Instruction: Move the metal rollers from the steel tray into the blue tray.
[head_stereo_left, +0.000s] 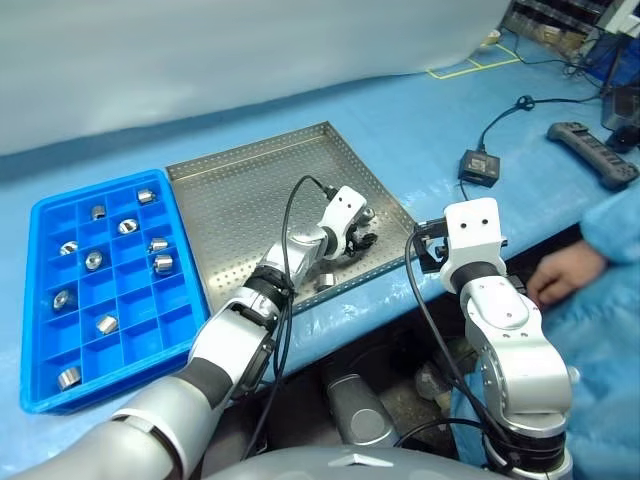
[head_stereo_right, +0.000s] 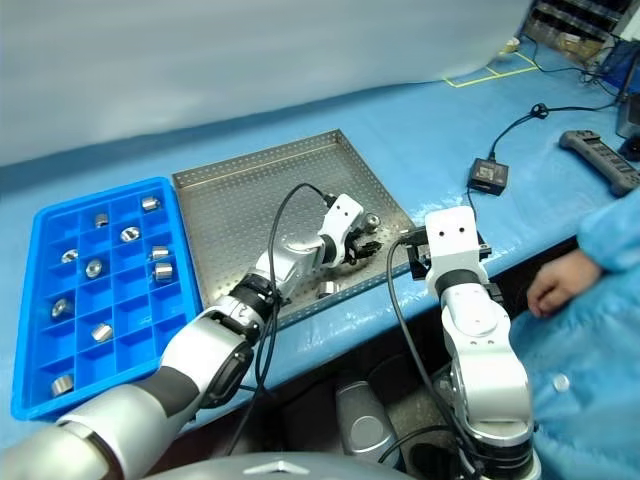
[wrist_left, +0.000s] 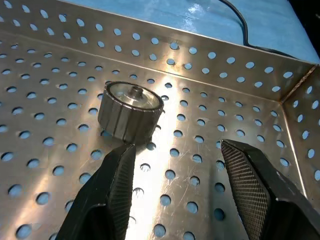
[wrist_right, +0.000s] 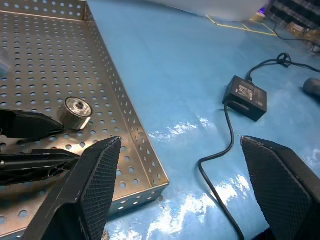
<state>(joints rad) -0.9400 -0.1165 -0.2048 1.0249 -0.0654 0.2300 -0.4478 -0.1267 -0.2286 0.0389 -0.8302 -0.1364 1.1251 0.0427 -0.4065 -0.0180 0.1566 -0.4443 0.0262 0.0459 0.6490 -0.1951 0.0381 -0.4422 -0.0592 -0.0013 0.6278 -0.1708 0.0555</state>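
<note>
both arms wear glossy silver-white shells with black joint rings. a black cable loops along the left arm (head_stereo_left: 262, 300) and another along the right arm (head_stereo_left: 505, 340). each claw's black fingers (wrist_left: 117, 187) carry cross-hatched pads.

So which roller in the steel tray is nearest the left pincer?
The roller just ahead of the open left pincer, near the steel tray's corner; the other roller lies by the front rim.

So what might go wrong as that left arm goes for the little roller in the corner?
The roller sits off to one side of the open left jaws, so closing now could nudge it away rather than catch it. It also lies near the steel tray's rim, which a finger may bump. A second roller lies under the left arm and could be knocked.
</note>
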